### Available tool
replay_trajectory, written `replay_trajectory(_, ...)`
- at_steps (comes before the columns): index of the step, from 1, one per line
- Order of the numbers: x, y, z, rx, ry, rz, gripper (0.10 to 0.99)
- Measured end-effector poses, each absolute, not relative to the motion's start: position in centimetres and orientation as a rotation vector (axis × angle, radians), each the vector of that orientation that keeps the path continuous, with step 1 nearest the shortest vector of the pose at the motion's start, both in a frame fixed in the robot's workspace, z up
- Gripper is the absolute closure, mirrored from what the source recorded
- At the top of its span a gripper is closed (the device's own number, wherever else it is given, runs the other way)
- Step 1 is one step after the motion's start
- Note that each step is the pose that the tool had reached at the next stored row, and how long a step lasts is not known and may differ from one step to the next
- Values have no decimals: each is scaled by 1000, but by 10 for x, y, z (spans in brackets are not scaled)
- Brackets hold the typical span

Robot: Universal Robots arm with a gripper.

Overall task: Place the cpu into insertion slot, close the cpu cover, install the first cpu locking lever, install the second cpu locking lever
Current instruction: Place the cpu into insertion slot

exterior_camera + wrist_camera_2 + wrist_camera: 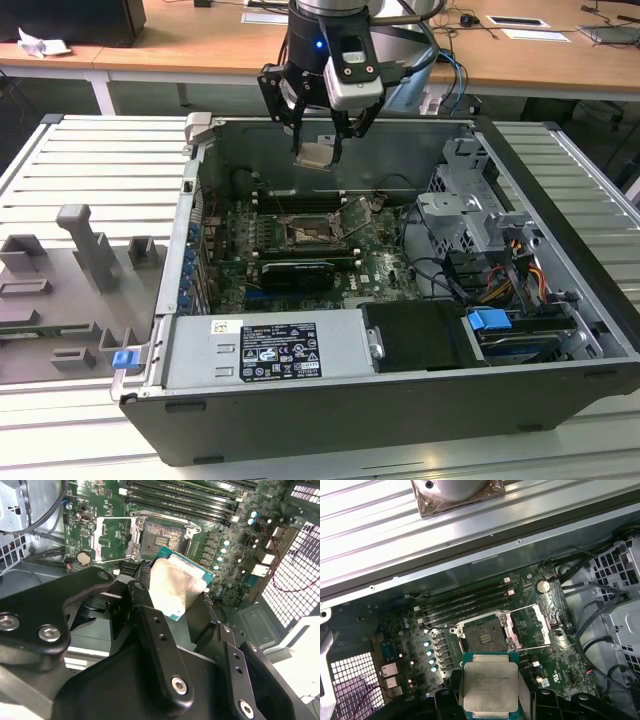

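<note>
We have the arm pointing straight down over the open computer case (560,330), with the gripper (318,148) near the case's far wall and clamped wide open on the cpu (316,157), which it holds flat and well above the board. The insertion slot (303,233) lies below the chip and apart from it, uncovered, with the cpu cover (357,214) swung up beside it. In both wrist views the black finger links hide the chip's gripped edges, so we can't make out the contact points.

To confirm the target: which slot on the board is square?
The insertion slot, dark with a silvery rim; the memory slots beside it are long and narrow.
</note>
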State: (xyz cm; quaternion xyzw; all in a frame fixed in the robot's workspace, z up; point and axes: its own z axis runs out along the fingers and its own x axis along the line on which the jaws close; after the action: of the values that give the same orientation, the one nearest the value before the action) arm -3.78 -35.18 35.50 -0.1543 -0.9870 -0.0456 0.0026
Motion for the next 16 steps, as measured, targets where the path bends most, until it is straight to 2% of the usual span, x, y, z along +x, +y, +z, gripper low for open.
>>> replay_trajectory(16,-38,-352,355,-559,-3085,-143,557)
